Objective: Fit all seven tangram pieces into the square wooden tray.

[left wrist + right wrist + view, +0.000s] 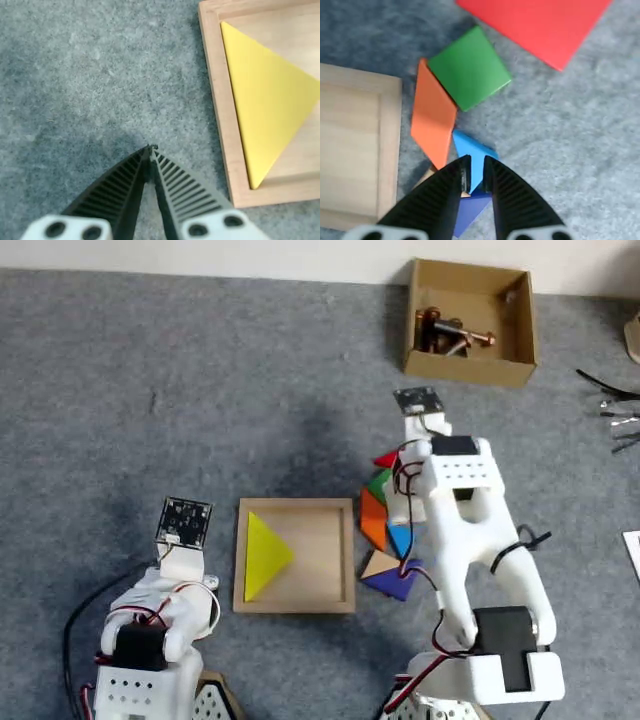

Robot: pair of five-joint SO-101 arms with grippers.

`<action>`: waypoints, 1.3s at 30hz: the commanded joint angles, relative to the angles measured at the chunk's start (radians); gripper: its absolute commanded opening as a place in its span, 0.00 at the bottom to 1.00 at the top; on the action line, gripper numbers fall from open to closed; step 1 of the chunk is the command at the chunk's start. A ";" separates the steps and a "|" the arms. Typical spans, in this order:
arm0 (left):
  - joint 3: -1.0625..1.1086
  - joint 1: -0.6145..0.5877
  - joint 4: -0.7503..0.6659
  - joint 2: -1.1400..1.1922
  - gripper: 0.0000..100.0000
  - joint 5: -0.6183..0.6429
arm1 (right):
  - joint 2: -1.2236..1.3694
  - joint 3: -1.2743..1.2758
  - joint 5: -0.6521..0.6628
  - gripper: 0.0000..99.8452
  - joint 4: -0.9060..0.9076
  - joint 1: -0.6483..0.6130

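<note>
Grippers, starting from the left: how do they stand?
The left gripper (150,148) is pressed fully closed on nothing, above the grey table (150,390) just beside the square wooden tray (296,504).
And the tray?
One yellow triangle (262,555) lies inside, its long edge along the tray's left wall. Beside the right wall, on the table, are an orange parallelogram (434,117), green square (469,67), red triangle (540,20), tan triangle (378,563) and purple triangle (393,582).
The right gripper (476,161)?
Parted by a slit, empty — tips over the blue triangle (470,145).
</note>
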 commanded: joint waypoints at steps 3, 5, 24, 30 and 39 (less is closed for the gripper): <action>0.019 0.012 0.005 -0.007 0.01 0.006 | -0.061 -0.042 -0.028 0.15 -0.076 0.093; 0.019 0.012 0.005 -0.007 0.01 0.006 | -0.054 -0.050 -0.048 0.19 -0.136 0.122; 0.019 0.012 0.005 -0.007 0.01 0.006 | -0.021 -0.165 -0.183 0.19 -0.265 0.050; 0.019 0.012 0.005 -0.007 0.01 0.006 | 0.143 -0.314 -0.250 0.19 -0.262 0.050; 0.019 0.012 0.005 -0.007 0.01 0.006 | 0.450 -0.547 -0.250 0.20 -0.263 0.042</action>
